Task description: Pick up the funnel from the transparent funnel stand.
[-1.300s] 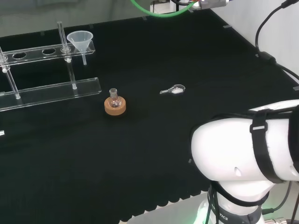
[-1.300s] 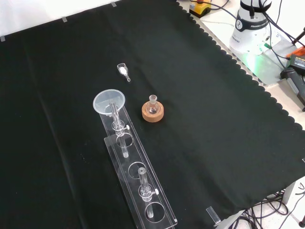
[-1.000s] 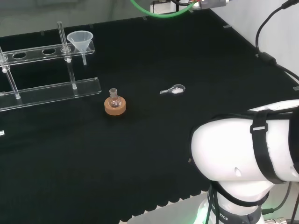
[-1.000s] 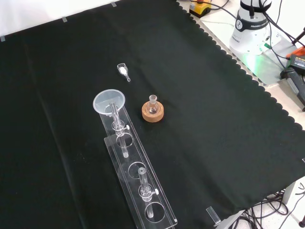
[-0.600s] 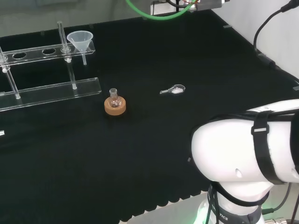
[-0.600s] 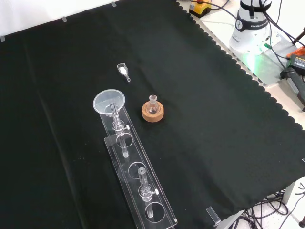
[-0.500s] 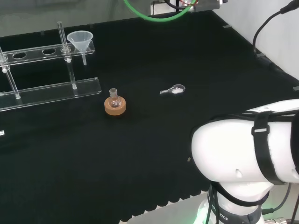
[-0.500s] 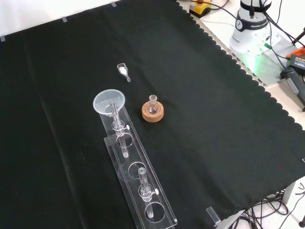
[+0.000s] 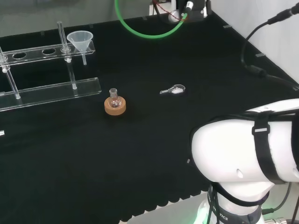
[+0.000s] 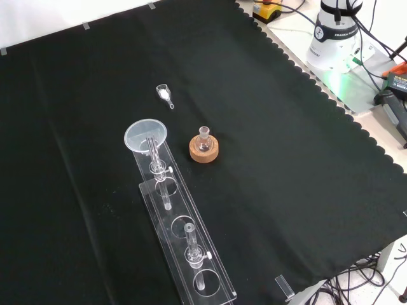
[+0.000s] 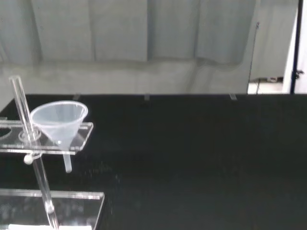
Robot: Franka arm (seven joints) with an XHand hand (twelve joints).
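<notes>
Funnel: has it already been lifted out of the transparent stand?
No, the funnel sits in the end hole of the transparent stand's top plate, its stem hanging below.

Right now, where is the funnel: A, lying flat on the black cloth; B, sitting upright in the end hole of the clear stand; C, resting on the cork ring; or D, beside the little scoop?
B: the funnel sits upright in the end hole of the clear stand, its stem hanging below the top plate.

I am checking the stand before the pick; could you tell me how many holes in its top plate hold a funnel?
1. The funnel sits in the end hole of the transparent funnel stand, the end nearest the flask on the cork ring. The other holes hold no funnel.
</notes>
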